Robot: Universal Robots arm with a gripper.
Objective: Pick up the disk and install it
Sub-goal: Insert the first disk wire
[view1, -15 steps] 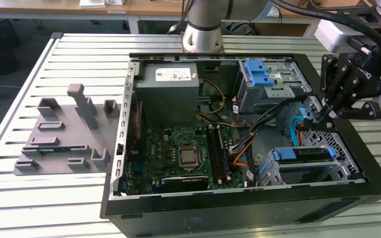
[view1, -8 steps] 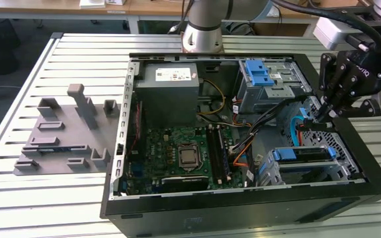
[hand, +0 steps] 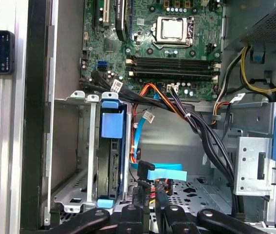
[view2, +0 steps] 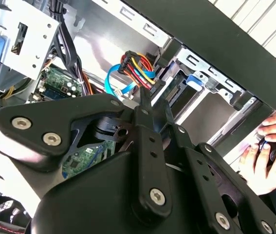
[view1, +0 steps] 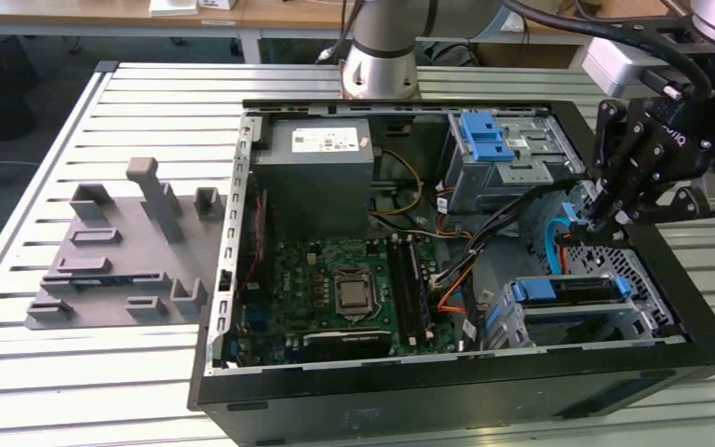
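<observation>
Slatted table (view1: 146,102), open case (view1: 457,396); end effector (view1: 591,222) slightly open, close by wall (view1: 703,307) and disk (view1: 575,291).

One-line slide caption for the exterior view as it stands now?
The gripper hangs inside the open computer case, close to the drive cage holding the blue-railed disk.

An open black computer case (view1: 457,396) is set on a slatted metal desk (view1: 85,372). A grey moulded fixture plate (view1: 103,279) is laid beside it, toward the exterior view's left.
</observation>
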